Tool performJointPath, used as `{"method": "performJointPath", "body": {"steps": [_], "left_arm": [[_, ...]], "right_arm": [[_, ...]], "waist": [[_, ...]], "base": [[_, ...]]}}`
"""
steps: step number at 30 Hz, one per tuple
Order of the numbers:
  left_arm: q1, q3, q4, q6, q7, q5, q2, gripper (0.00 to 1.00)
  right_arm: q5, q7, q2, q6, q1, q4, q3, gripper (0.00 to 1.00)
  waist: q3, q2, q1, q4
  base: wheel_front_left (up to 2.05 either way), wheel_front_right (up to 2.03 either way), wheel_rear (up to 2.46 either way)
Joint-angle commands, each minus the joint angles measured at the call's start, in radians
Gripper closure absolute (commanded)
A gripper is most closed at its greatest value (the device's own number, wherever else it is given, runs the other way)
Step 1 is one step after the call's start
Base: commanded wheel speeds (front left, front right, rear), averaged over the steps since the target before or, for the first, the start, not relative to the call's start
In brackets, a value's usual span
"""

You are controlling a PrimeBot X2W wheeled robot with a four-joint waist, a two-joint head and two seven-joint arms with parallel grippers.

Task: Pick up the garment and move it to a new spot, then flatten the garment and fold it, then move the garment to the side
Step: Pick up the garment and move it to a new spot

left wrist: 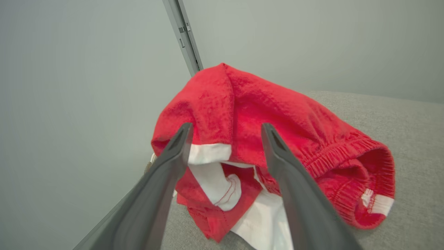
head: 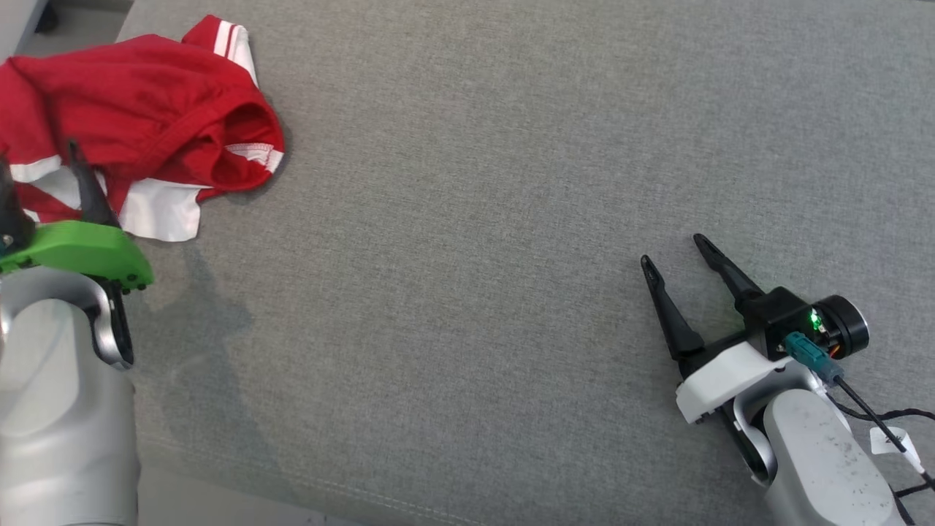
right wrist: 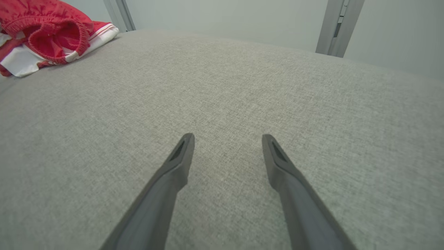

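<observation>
Head view puts the crumpled red-and-white garment (head: pixel 139 109) at the grey cushion's (head: pixel 467 292) far left corner, the left gripper (left wrist: pixel 225 129) spread wide just beside its near edge, the right gripper (head: pixel 673 250) likewise spread, empty, well apart from it.

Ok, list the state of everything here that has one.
red and white shorts, crumpled in a heap, waistband gaping, on the grey fabric surface
left jaws, open, poised at the shorts, gripping nothing
right jaws, open, empty, far from the shorts
</observation>
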Motion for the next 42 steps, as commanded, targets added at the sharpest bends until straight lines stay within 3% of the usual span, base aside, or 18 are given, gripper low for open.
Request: {"method": "performJointPath", "body": {"steps": [1, 6, 15, 16, 18, 19, 25, 33, 42], "left_arm": [[-0.03, 0.008, 0.025, 0.017, 0.0, 0.01, 0.015, 0.0], [-0.103, 0.033, 0.144, 0.053, 0.0, 0.0, 0.06, 0.0], [-0.206, 0.04, 0.338, 0.034, 0.003, -0.03, 0.089, 0.0], [-0.212, 0.038, 0.353, 0.032, 0.003, -0.032, 0.089, 0.22], [-0.219, 0.038, 0.372, 0.031, 0.002, -0.035, 0.092, 0.94], [-0.222, 0.036, 0.379, 0.029, 0.001, -0.036, 0.093, 1.0], [-0.242, 0.018, 0.37, 0.009, 0.0, -0.029, 0.102, 1.0], [-0.21, -0.029, 0.115, -0.039, 0.0, 0.01, 0.092, 1.0], [-0.196, -0.135, -0.158, -0.107, 0.0, 0.024, 0.007, 1.0]], "right_arm": [[-0.005, -0.004, -0.012, -0.001, -0.018, -0.003, 0.0, 0.0], [-0.004, -0.002, -0.024, -0.001, -0.024, -0.001, -0.002, 0.0], [-0.006, 0.001, -0.035, -0.002, -0.038, 0.002, -0.004, 0.0], [-0.008, 0.002, -0.034, -0.002, -0.039, 0.005, -0.003, 0.0], [-0.008, 0.003, -0.029, -0.002, -0.042, 0.01, 0.002, 0.0], [-0.007, 0.003, -0.026, -0.002, -0.042, 0.012, 0.003, 0.0], [0.006, 0.002, -0.006, -0.002, -0.042, 0.014, 0.003, 0.0], [0.016, -0.002, 0.029, -0.001, -0.02, 0.011, -0.006, 0.0], [0.031, -0.002, 0.059, -0.001, 0.03, 0.018, -0.018, 0.0]], "waist": [[0.054, 0.0, 0.0, -0.049], [0.088, 0.0, 0.0, -0.073], [0.122, 0.0, 0.0, -0.093], [0.122, 0.0, 0.0, -0.096], [0.121, 0.0, 0.0, -0.1], [0.12, 0.0, 0.0, -0.102], [0.089, 0.0, 0.0, -0.115], [0.001, 0.0, 0.0, -0.135], [-0.112, 0.0, 0.0, -0.196]], "base": [[0.0, 0.0, 0.0], [0.0, 0.0, 0.0], [0.0, 0.0, 0.0], [0.0, 0.0, 0.0], [0.0, 0.0, 0.0], [0.0, 0.0, 0.0], [0.0, 0.0, 0.0], [0.0, 0.0, 0.0], [0.0, 0.0, 0.0]]}}
